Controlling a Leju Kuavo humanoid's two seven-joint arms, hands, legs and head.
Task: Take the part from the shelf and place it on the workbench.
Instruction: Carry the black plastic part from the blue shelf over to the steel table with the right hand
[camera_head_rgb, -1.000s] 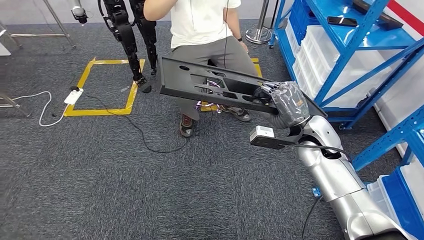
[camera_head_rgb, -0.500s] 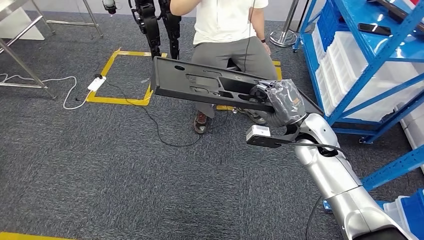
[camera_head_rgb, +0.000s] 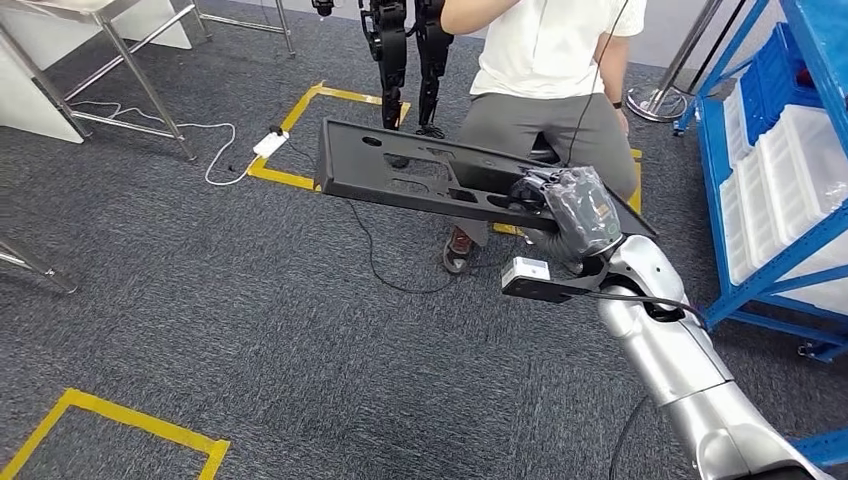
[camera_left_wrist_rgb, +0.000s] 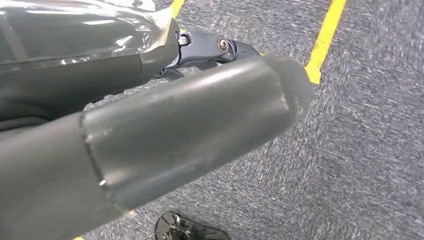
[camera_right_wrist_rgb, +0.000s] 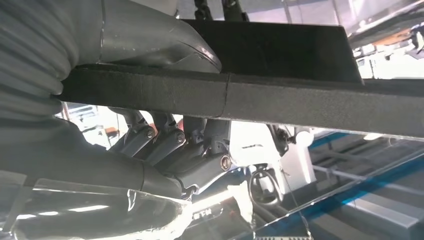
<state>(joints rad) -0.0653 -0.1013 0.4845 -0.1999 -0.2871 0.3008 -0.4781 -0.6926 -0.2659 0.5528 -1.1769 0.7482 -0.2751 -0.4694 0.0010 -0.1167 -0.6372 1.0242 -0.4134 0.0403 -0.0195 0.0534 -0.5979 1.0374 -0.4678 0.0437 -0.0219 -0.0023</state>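
Our right hand (camera_head_rgb: 572, 208) grips one end of the long black part (camera_head_rgb: 440, 180), which sticks out over the carpet near the blue shelf (camera_head_rgb: 790, 150). We should keep it level and turn slowly, well away from the person (camera_head_rgb: 550, 70).

Head view: even, bright overhead light, soft shadows on the carpet (camera_head_rgb: 200, 300), sharp overall. Left wrist view: robot hand (camera_left_wrist_rgb: 150, 135) close and out of focus, glare on its plastic wrap. Right wrist view: backlit, background blown out and blurred behind the dark part (camera_right_wrist_rgb: 280, 100).
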